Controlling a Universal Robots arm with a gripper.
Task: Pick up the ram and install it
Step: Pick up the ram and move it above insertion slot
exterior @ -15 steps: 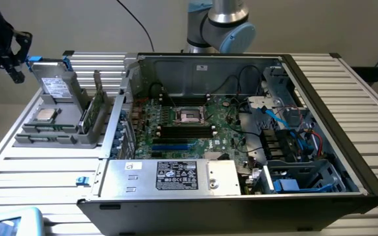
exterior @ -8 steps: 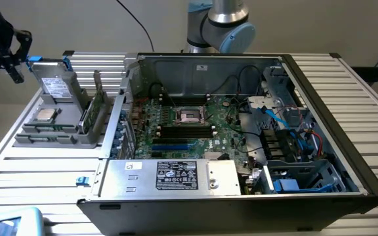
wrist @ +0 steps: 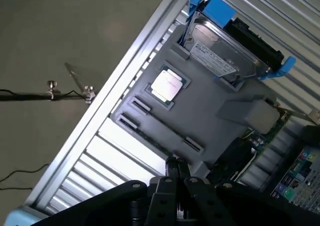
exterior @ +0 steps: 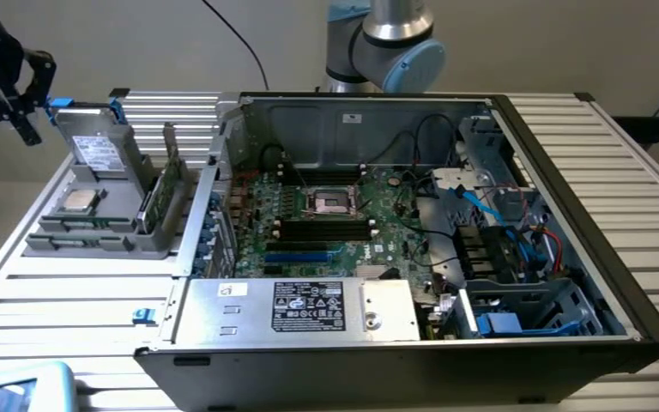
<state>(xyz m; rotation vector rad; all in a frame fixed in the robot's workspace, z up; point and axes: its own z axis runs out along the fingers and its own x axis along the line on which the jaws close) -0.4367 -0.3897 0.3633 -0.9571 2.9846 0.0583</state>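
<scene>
My gripper (exterior: 21,127) hangs at the exterior view's far left, above and outside the table's edge. In the wrist view its two black fingers (wrist: 173,163) are pressed together with nothing between them. Below them lies a grey holder tray (wrist: 220,93). A thin dark strip (wrist: 150,138) stands on edge in the tray's long slot and looks like the ram; in the exterior view it runs along the tray's front (exterior: 83,226). The gripper is well above it and apart from it. The motherboard (exterior: 318,219) lies in the open computer case, with black memory slots (exterior: 323,230) below the processor socket.
The tray (exterior: 100,236) also carries a silver processor chip (exterior: 79,202), a hard drive with blue clips (wrist: 227,53) and an upright green card (exterior: 160,193). The case walls (exterior: 582,215), cables and a power supply (exterior: 295,309) surround the motherboard. A black cable on a stand (wrist: 50,93) crosses the floor.
</scene>
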